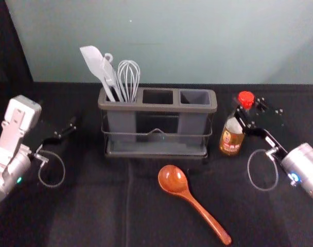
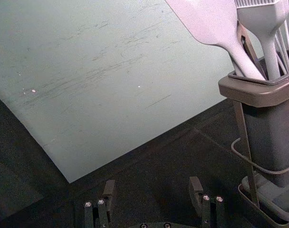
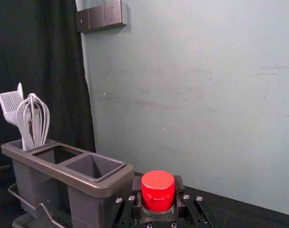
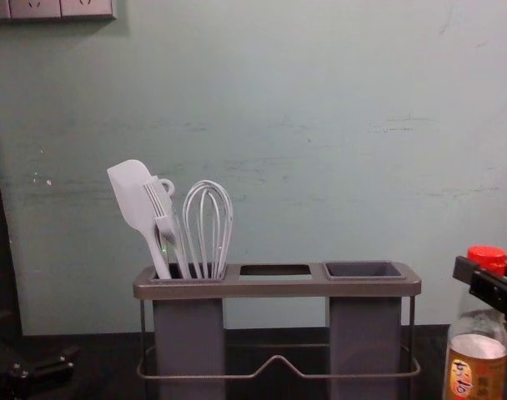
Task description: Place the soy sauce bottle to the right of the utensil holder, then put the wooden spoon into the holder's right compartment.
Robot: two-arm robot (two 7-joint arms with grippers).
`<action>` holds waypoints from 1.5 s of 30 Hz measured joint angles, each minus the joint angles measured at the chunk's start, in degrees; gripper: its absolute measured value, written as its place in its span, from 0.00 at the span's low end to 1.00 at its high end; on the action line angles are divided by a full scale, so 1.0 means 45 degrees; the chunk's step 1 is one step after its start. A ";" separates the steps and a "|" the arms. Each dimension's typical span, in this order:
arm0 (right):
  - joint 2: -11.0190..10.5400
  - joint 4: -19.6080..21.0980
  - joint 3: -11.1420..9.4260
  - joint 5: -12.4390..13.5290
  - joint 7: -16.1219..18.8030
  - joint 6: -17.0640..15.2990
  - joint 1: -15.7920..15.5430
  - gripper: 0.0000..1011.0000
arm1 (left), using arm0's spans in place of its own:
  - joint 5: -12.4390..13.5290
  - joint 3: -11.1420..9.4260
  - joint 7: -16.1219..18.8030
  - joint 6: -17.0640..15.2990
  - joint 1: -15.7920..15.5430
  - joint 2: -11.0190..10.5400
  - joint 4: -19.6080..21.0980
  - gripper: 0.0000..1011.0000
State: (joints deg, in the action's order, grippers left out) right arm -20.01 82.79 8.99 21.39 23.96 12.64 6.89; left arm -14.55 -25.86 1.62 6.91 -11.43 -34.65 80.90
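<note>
Soy sauce bottle (image 1: 231,139) stood upright on the tabletop (image 1: 84,206), just beyond the right end of the utensil holder (image 1: 156,108), in the head view, with the right gripper (image 1: 243,113) at its neck. A wooden spoon (image 1: 173,179) lay before the holder, bowl toward the rack, handle slanting toward the tabletop's near right corner. Smooth, stiff and probably light, it looked best taken by the middle of the handle.

In the left wrist view, the left gripper (image 2: 152,187) waited off the holder's left end, its fingers spread and nothing between them.

The right wrist view showed the right gripper closed on the bottle's neck, a finger on each side beneath the red cap (image 3: 158,192). The holder's right compartment (image 3: 96,167) had room for the spoon.

From the chest view, the bottle appeared upright and partly filled, apart from the rack. Likely the heavier item, rigid and slick, perhaps breakable if glass, it called for a firm neck hold and a gentle release; a sideways tug as the fingers parted could topple it.
</note>
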 joint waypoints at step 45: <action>0.0210 0.1138 -0.0046 0.0028 -0.0304 0.0473 -0.0355 0.98 | 0.0000 0.0000 0.0000 0.0000 -0.0001 0.0000 0.0000 0.99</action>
State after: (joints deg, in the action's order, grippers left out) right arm -19.07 87.91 8.78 21.51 22.59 14.77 5.29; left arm -14.55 -25.86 1.62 6.91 -11.43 -34.65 80.90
